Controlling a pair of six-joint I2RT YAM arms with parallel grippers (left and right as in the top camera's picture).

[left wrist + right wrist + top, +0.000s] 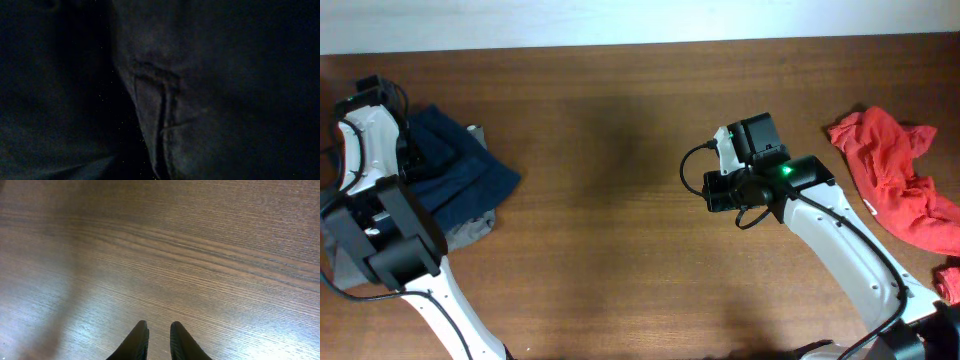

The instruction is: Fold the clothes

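1. Navy shorts (470, 165) lie bunched under the left gripper (408, 150). It is closed, but its wrist view is all dark seamed cloth, so can't tell if it pinches any.
2. Right gripper (159, 325) is well right of the shorts: narrow gap, empty.
3. Table (620, 150): brown wood grain, matte.
4. Grey cloth (470, 228) sits under the shorts; a crumpled red garment (890, 170) is far right of them.

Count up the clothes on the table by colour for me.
Navy: 1, the navy garment at the left end.
Grey: 1, the grey cloth showing from under it.
Red: 1, the crumpled red garment at the right end; a red scrap at the picture's edge may be part of it or a separate piece.
Total: 3 for certain, possibly 4.
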